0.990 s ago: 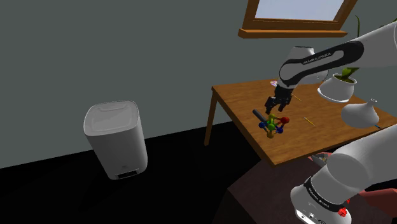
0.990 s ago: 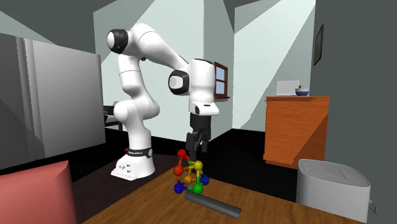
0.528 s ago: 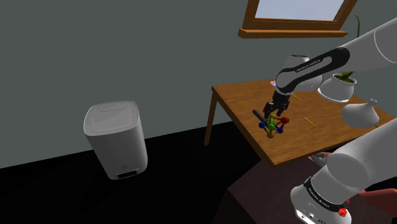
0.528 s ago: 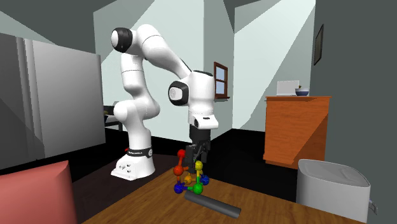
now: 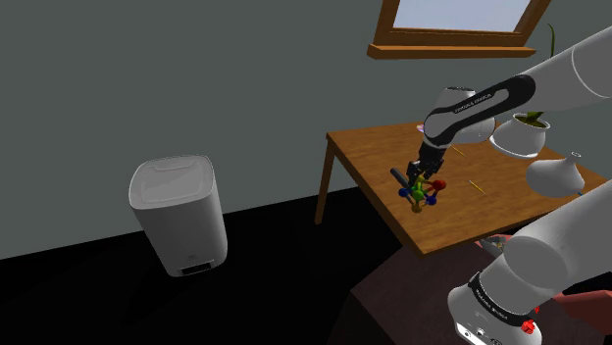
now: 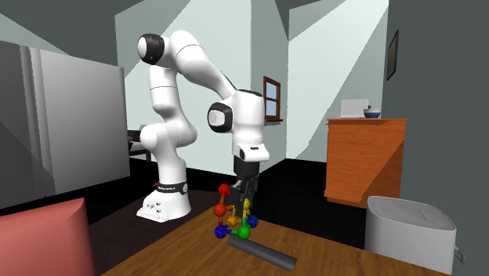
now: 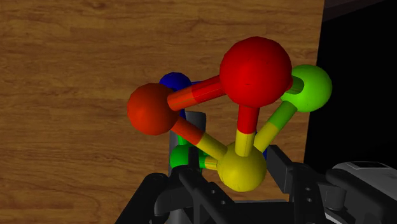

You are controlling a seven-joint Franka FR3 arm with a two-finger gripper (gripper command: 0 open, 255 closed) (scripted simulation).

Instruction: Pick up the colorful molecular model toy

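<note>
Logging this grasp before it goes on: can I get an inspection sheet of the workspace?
Surface: wooden table, toy close to one edge.
Job's things: molecular model toy, standing on the table.
Clutter: dark grey cylinder beside the toy; potted plant; white vase.
Grippers: the gripper is open, fingers either side of the toy's yellow ball.
Cables: nothing seen.
Surroundings: white bin on the floor; window; orange-brown cabinet.
</note>
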